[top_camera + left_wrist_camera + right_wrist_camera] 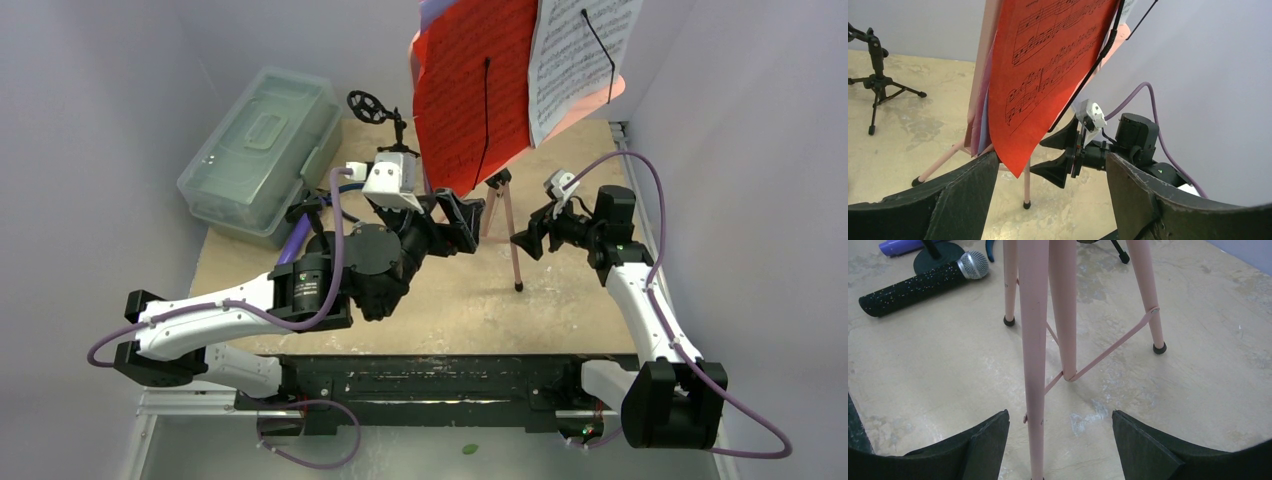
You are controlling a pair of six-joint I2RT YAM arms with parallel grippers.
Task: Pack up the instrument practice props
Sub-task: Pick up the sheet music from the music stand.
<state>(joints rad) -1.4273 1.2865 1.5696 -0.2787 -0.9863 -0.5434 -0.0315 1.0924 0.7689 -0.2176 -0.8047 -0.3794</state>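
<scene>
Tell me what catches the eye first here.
A big red sheet of music on a pink stand towers over the middle of the table, a white sheet beside it. The left pincer and right pincer, both open, face the red sheet's lower corner and the stand's legs respectively. A black-silver microphone lies on the table.

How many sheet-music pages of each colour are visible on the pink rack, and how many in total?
red page: 1
white page: 1
lilac page: 1 (only its edge shows, behind the red one)
Total: 3
</scene>
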